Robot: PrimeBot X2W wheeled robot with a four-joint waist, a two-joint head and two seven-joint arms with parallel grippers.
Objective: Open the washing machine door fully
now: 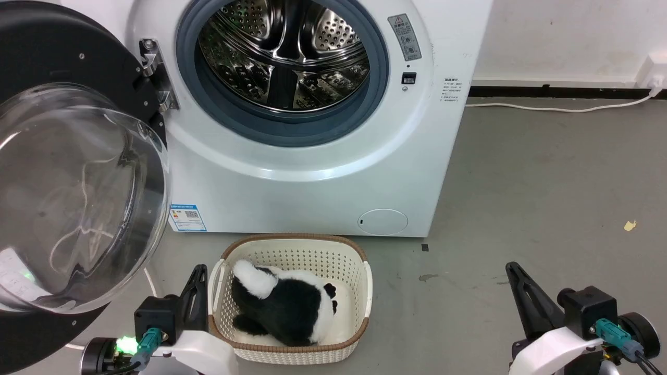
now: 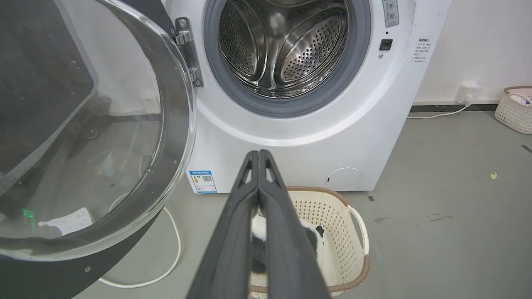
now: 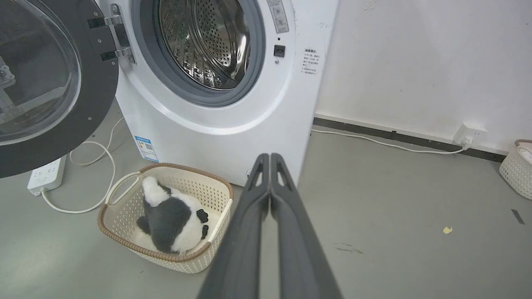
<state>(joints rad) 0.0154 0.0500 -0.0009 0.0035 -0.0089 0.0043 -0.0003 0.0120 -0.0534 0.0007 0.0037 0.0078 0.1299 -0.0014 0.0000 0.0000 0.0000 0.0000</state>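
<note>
The washing machine door (image 1: 78, 172) stands swung open on the robot's left, hung from the metal hinge (image 1: 153, 73) at the left edge of the drum opening. It is upright, its inner face turned out toward the robot, and the clear glass bowl bulges from the glossy black rim toward the camera in the head view. Being round, it has no long axis to speak of; its hinged edge is the far one, its free edge the nearer. The washing machine (image 1: 312, 177) sits on the grey floor against a white wall, its steel drum (image 1: 284, 52) bare inside the grey gasket.

The left jaws are low at the lower left of the head view, just beside the basket (image 1: 359, 317) and below the door's rim, touching neither so far as can be seen. Their fingers (image 2: 232, 232) are pressed together along their length, pointing up at the machine's front. The right jaws hover over bare floor at the lower right, well apart from the machine, fingers (image 3: 291, 232) likewise pressed together.

A black-and-white plush toy (image 1: 286, 307) lies in the basket, near the foot of the machine
</note>
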